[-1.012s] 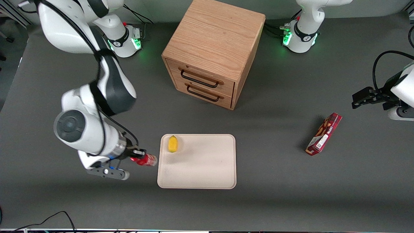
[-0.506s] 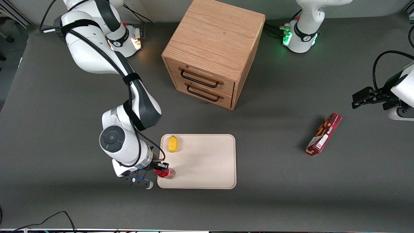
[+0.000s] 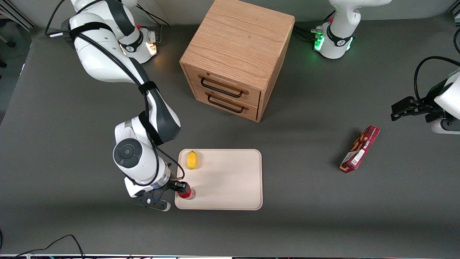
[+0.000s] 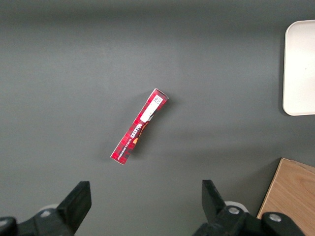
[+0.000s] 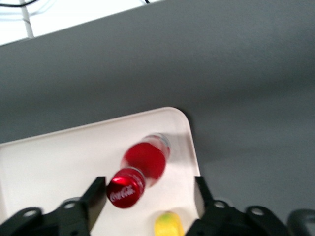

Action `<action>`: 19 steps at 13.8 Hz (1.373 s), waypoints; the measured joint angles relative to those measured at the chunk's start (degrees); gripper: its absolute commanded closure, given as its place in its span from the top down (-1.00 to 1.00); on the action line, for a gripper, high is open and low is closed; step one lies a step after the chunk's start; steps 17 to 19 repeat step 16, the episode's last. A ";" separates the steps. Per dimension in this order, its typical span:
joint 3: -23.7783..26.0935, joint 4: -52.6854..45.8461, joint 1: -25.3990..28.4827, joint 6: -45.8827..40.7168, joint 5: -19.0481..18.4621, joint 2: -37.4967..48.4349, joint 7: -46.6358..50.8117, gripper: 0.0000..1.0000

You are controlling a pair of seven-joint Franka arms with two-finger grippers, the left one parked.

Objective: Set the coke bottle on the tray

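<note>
Your gripper (image 3: pixel 183 190) is hanging over the tray (image 3: pixel 230 187), at the corner nearest the front camera toward the working arm's end of the table. Its fingers (image 5: pixel 93 194) are standing apart, one on each side of the coke bottle (image 5: pixel 140 169), with a gap showing between only the right pad and the bottle, so you are not clamping anything. The coke bottle (image 3: pixel 187 194) is standing on the tray just inside that corner; from the wrist camera you are looking down on its red cap and white script, with the clear base resting on the cream surface.

Your forearm is reaching down from the elbow, which is bending high above the table beside the tray, and the wrist is pointing nearly straight down.

A yellow fruit-like object (image 3: pixel 192 160) is sitting on the tray farther from the front camera than the bottle. The wooden drawer cabinet (image 3: pixel 237 57) is standing farther off still. A red snack box (image 3: pixel 360 149) is lying on the table toward the parked arm's end.
</note>
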State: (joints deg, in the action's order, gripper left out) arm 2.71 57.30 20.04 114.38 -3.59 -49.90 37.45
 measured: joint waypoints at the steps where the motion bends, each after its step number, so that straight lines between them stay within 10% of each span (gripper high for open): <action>1: -0.03 0.39 -0.13 -2.56 -0.14 1.15 -0.02 1.00; 12: 1.50 49.49 -18.58 -8.72 6.17 52.46 -27.37 1.00; 19: 1.78 51.43 -19.79 -11.58 6.37 58.47 -28.04 1.00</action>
